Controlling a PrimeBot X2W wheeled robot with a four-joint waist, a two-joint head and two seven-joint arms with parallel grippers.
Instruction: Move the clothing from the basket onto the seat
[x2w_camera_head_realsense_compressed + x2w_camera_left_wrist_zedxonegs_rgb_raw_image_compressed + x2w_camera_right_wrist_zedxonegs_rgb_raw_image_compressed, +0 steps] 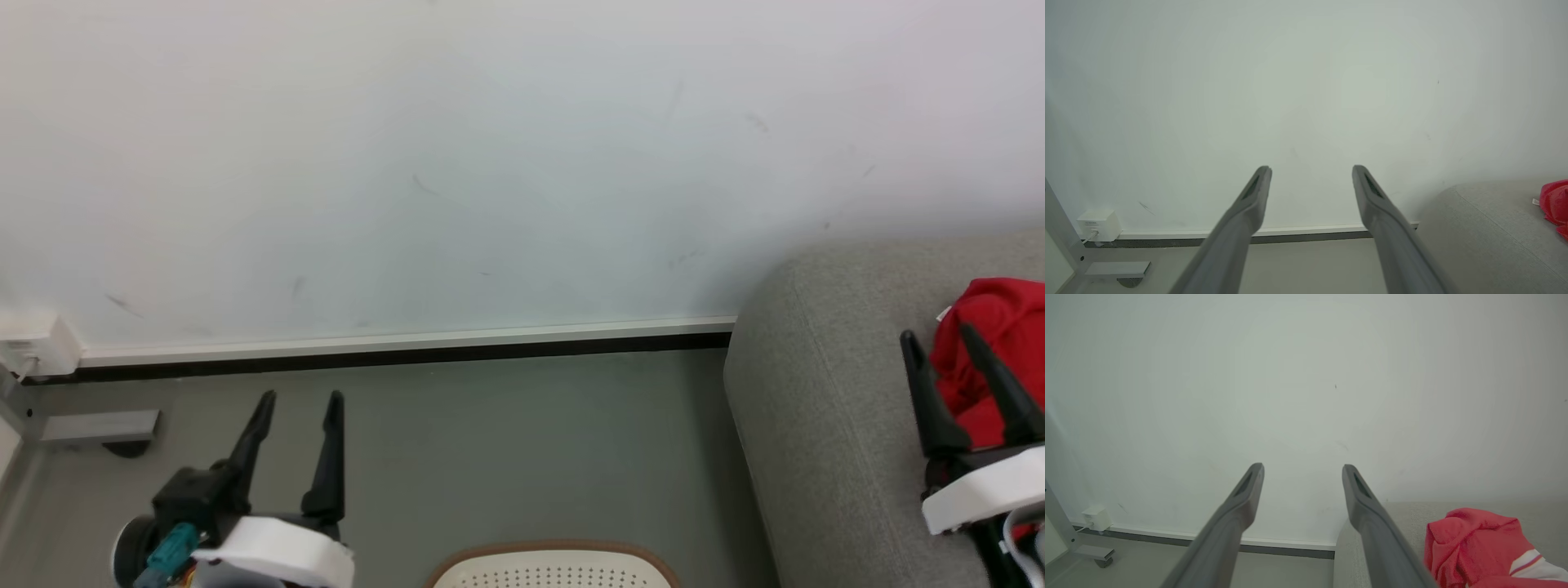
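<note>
Looking through the head view, I see a red garment of the clothing [1000,327] lying bunched on the seat [816,392] at the right edge of the frame, so at least that piece is where it belongs. In the right wrist view a white part with a red stripe shows at the lower right corner, resting on the grey upholstery.

My right gripper [937,335] sits low at the right of the head view, in front of the red heap. Its jaws are spread wide with only bare wall between them in its wrist view, so it grips nothing. My left gripper [302,400] is at the lower left over the grey floor [506,441], jaws likewise well apart and empty.

At the bottom centre of the frame, the basket [539,545] shows just a slice of brown rim and perforated wall. Its inside is out of view, so I cannot tell whether more clothing waits in it.

My judgement: one transfer looks done and both grippers are free. What is left depends on the basket. I would tilt the head down to check it before calling the task finished.
</note>
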